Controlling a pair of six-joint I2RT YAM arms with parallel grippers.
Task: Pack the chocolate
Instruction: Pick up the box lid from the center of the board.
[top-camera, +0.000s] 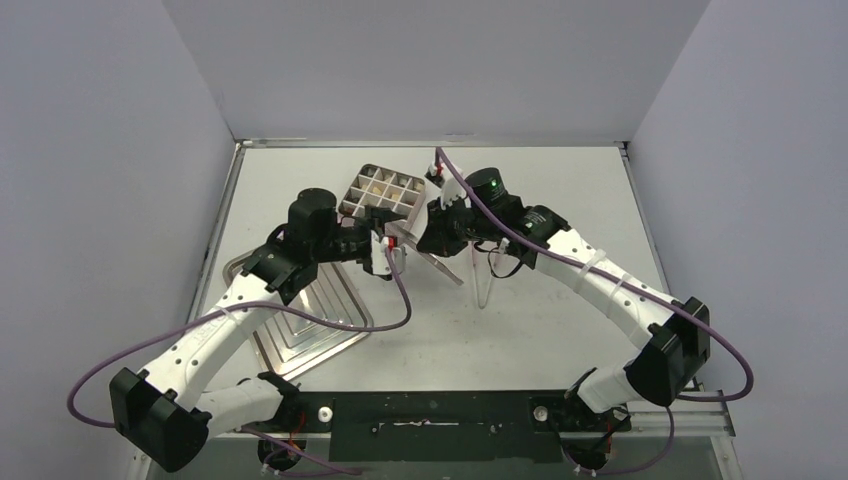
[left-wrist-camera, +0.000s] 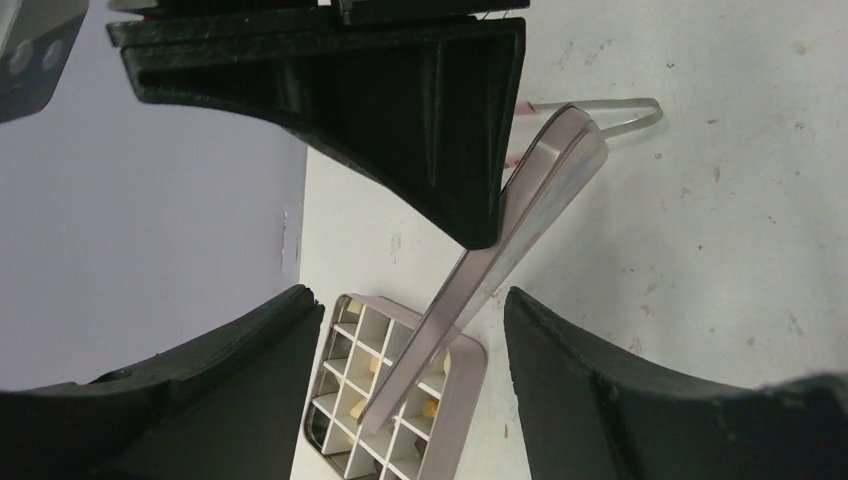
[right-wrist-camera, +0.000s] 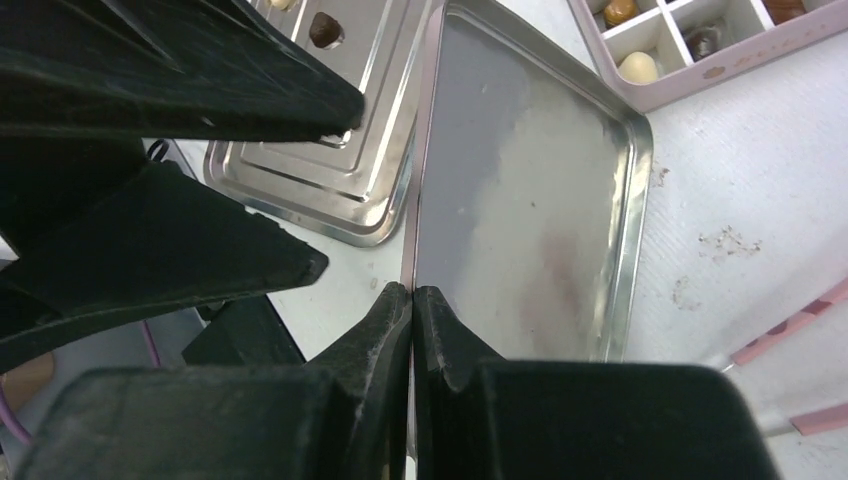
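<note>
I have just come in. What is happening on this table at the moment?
The right arm holds the lid by its rim, jaws shut, tilted on edge. The left arm has its jaws open on either side of that lid. The gridded tin is uncovered, with chocolate pieces in its cells; at least one dark piece lies on the silver tray.

Gridded tin (right-wrist-camera: 720, 75) near top edge of table, tray (top-camera: 320, 335) partly under left arm (top-camera: 215, 335), chocolate (top-camera: 385, 185) indistinct from above

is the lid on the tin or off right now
Off. The right claw pinches the lid by its edge, held tilted; the tin shows its gridded cells uncovered.
</note>
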